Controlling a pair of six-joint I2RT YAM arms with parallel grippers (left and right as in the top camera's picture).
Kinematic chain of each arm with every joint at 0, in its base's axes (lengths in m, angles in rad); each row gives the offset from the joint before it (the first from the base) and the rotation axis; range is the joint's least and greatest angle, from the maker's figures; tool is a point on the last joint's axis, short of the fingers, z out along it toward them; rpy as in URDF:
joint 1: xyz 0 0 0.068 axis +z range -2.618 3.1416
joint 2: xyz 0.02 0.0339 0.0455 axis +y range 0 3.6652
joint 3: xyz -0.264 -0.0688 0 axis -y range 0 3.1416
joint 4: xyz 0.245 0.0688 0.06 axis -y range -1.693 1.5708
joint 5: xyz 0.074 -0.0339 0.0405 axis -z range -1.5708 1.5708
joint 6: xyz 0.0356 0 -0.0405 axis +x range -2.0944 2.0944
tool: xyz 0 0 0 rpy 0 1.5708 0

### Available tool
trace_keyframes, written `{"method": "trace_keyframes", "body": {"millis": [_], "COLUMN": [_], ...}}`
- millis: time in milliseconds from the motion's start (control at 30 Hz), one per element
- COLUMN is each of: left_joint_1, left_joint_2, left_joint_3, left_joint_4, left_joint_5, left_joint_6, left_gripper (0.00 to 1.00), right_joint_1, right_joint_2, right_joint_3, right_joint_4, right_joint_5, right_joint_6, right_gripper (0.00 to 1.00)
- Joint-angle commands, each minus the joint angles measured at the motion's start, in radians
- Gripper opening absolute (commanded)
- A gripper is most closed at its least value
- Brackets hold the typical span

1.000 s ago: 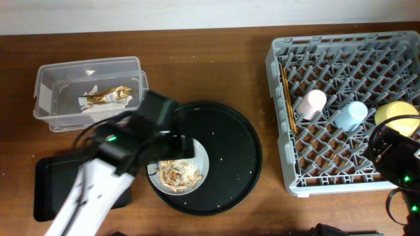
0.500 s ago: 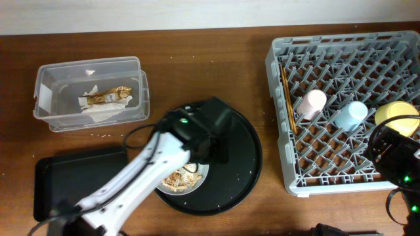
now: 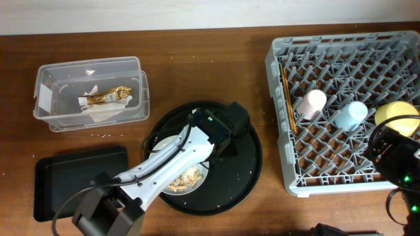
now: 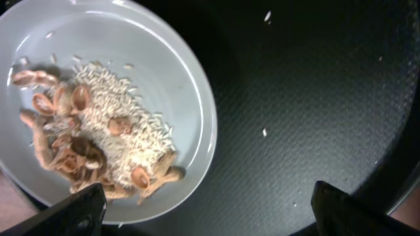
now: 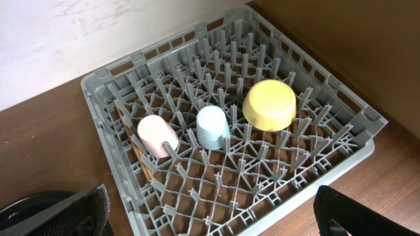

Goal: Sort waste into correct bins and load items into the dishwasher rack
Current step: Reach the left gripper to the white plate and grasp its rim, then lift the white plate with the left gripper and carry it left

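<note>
Grey round plate [image 4: 151, 46] lying flat inside the large round black tray [image 3: 243, 164], near the middle of the worktop [image 3: 197, 59], heaped on one side with beige-brown food scraps [image 4: 85, 144] and white rice; a few loose grains scattered on the tray beside it

Just above the plate's right rim, the left end effector [image 4: 207, 213], fingers spread wide and grasping nothing, with the rim running between them in the wrist view

Likely step in hand: taking hold of the plate so as to empty the scraps into a bin. Best done by lowering with one finger outside the rim and the other on the bare part of the plate, clear of the rice, then pinching firmly. Worth keeping the plate level while carried, and tilting only once over the bin, probably the shallow black tray [image 3: 65, 177] at lower left

Further left, clear tub [image 3: 138, 65] already holding the gold foil wrapper [image 3: 108, 96] and white tissue [image 3: 98, 113]

Well apart on the right, dishwasher rack [image 3: 282, 49] with pink cup [image 3: 310, 103], blue cup [image 3: 351, 115], yellow bowl [image 3: 397, 113] and chopsticks [image 3: 287, 98] loaded. Right end effector [image 5: 216, 213] poised near the rack's corner, released and empty
</note>
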Motion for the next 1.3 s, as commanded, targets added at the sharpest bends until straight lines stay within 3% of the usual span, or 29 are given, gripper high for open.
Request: {"method": "trace_keyframes", "body": {"millis": [0,267,733,933,1267], "left_joint_1": [0.0,0.0,-0.002,-0.002,-0.002], "left_joint_2": [0.051,0.141,0.264,0.272,0.272], "left_joint_3": [0.011,0.011,0.011,0.01,-0.019], "left_joint_4": [0.027,0.058,0.087,0.092,0.092], "left_joint_5": [-0.022,-0.023,-0.053,-0.064,-0.068], "left_joint_6": [-0.018,-0.048,-0.048,-0.048,-0.055], "left_gripper": [0.94,0.76,0.69,0.59,0.59], "right_joint_1": [-0.006,-0.006,-0.006,-0.006,-0.006], "right_joint_2": [-0.004,-0.004,-0.004,-0.004,-0.004], "right_joint_3": [0.012,0.011,0.012,0.012,0.012], "right_joint_4": [0.003,0.003,0.003,0.003,0.003], "right_joint_5": [-0.002,-0.002,-0.002,-0.002,-0.002], "right_joint_6": [0.003,0.003,0.003,0.003,0.003], "right_gripper": [0.98,0.98,0.98,0.98,0.98]}}
